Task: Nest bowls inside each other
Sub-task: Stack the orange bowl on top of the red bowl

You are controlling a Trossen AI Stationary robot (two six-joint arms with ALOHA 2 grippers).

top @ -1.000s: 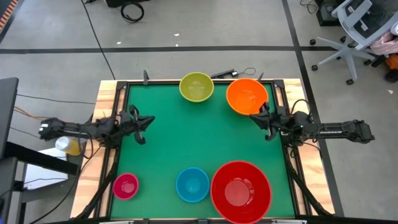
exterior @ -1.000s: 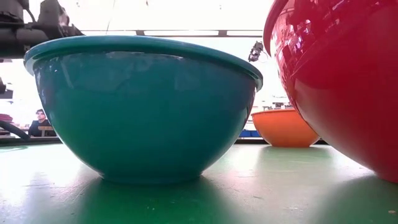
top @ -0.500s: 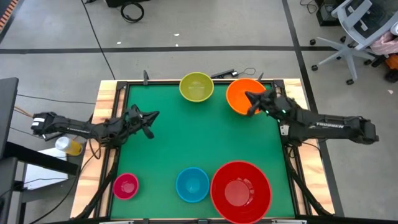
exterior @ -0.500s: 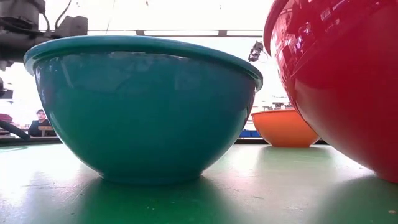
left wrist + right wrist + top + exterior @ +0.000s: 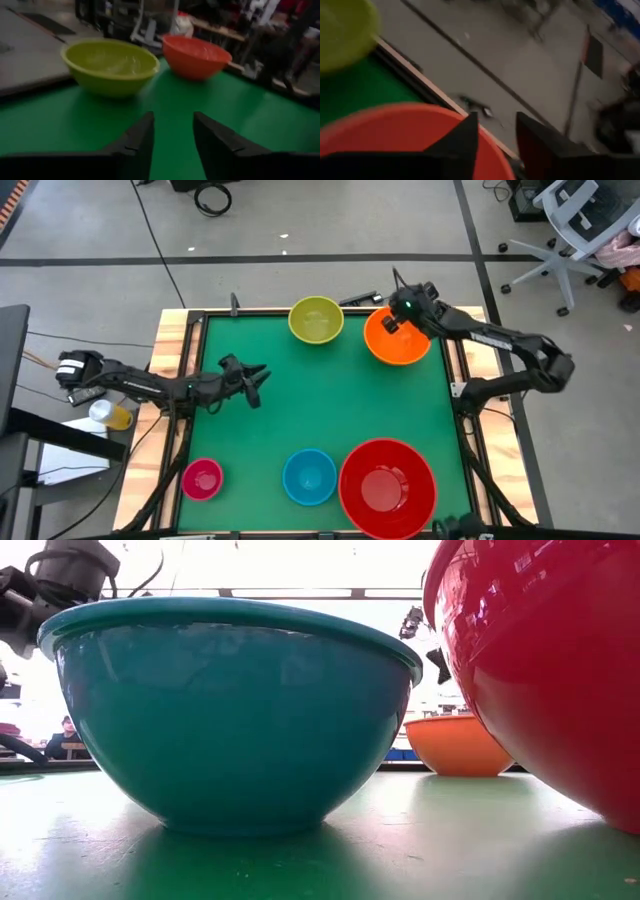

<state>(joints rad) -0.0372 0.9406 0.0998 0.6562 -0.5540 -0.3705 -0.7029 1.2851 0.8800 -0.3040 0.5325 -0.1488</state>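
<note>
Five bowls stand upright on their bases on the green table (image 5: 270,420). The yellow-green bowl (image 5: 316,319) and the orange bowl (image 5: 400,340) are at the far edge. The pink bowl (image 5: 202,478), the blue bowl (image 5: 309,476) and the big red bowl (image 5: 387,485) are at the near edge. My right gripper (image 5: 392,320) hangs open over the orange bowl's far rim (image 5: 420,112). My left gripper (image 5: 257,377) is open over the bare left part of the table, pointing toward the yellow-green bowl (image 5: 110,65) and the orange bowl (image 5: 195,55).
A black frame (image 5: 180,330) borders the table. In the low view the blue bowl (image 5: 230,720) and the red bowl (image 5: 540,670) fill the foreground, with the orange bowl (image 5: 455,745) behind. A person (image 5: 65,735) sits far behind. Bare mat lies mid-table.
My right gripper has swung from the table's right edge down and toward the far edge, over the orange bowl, turning as it went. My left gripper has moved a little toward the table's middle. No bowl has moved.
</note>
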